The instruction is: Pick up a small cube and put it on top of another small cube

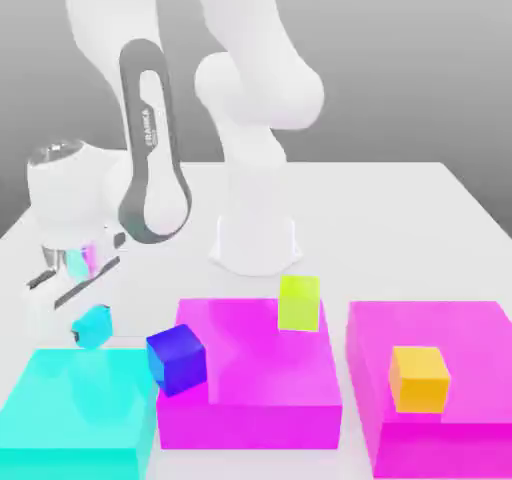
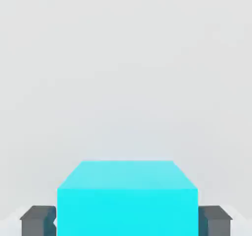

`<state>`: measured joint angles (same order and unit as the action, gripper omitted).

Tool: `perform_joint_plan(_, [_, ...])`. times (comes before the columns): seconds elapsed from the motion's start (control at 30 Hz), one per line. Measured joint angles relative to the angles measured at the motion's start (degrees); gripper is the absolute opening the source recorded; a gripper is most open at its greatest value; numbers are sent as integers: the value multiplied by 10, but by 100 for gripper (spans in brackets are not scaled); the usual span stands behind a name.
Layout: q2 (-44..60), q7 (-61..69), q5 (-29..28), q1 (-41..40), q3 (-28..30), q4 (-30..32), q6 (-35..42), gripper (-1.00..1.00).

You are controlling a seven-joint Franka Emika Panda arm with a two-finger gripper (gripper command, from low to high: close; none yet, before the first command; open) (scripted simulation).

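The small cube (image 1: 92,325) is light cyan and sits tilted just behind the large cyan block, at the exterior view's left. My gripper (image 1: 82,306) reaches down onto it from above. In the hand view the small cube (image 2: 128,198) sits between the two dark fingers (image 2: 37,220), which press against its sides, so my gripper (image 2: 127,221) is shut on it. A dark blue cube (image 1: 177,359) stands close by, to the exterior view's right of the gripper. A yellow-green cube (image 1: 299,302) and an orange cube (image 1: 419,378) rest on magenta blocks.
A large flat cyan block (image 1: 70,413) lies in front of the gripper. A magenta block (image 1: 255,383) fills the middle and another magenta block (image 1: 470,348) the exterior view's right. The arm's white base (image 1: 255,243) stands behind them on the white table (image 1: 400,218).
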<state>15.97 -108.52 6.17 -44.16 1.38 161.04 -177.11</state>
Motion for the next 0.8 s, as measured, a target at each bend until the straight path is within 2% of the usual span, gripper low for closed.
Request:
perform_joint_plan(0.1, [-1,-1,-1,-1,-1,0,1,-100])
perform_joint_plan(0.33, [-133,-39,-53,17,31,25,108,-100])
perform_joint_plan(0.7, [-278,185,-34,208,-82,-94,371,-100])
perform_joint_plan(0.8, [-248,201,-41,224,-96,-96,344,-100])
